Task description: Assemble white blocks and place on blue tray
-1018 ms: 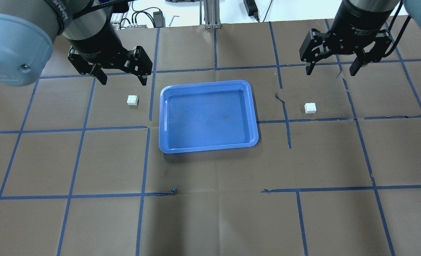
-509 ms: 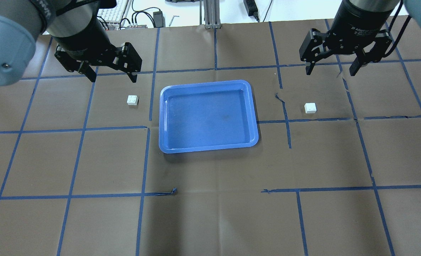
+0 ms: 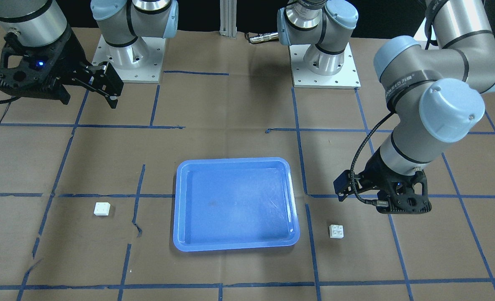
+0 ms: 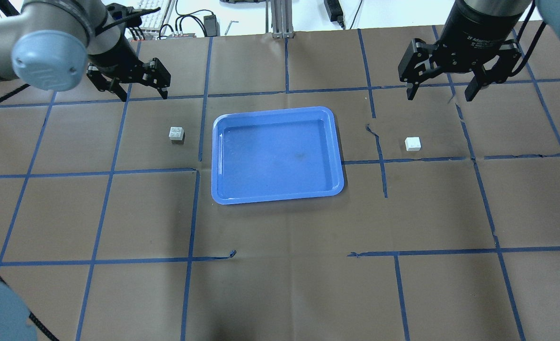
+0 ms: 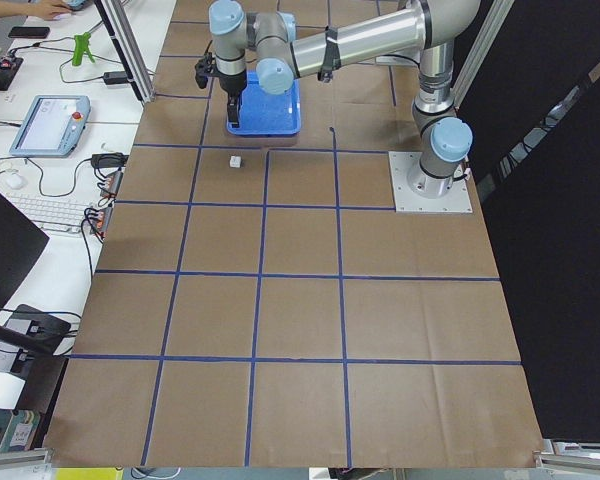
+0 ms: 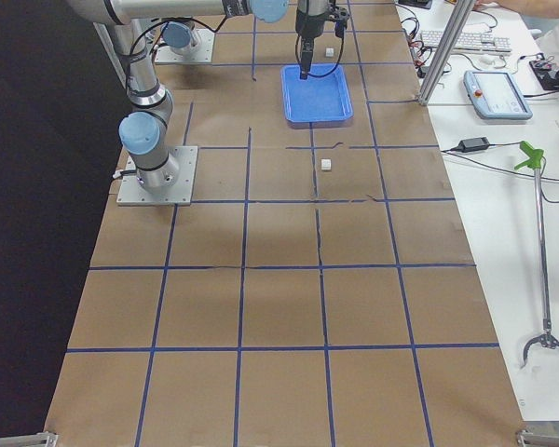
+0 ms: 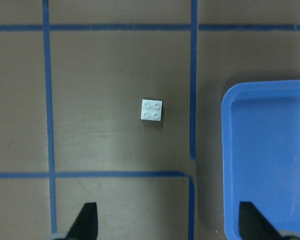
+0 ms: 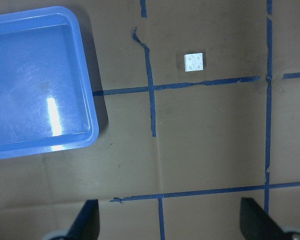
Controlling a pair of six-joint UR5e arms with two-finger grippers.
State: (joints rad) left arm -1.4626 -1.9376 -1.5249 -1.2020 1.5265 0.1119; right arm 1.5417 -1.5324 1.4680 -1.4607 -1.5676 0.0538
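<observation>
Overhead exterior: 2 white blocks (image 4: 176,134), 1 blue tray (image 4: 280,156) btwn.

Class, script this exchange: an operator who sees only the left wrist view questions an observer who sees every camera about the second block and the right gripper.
Operator: I see one white block beside the blue tray. Where is the second?
Observer: The second white block lies on the table past the tray's opposite side.
Operator: Is the right gripper holding anything?
Observer: No, it is open, empty, raised above the table.
</observation>
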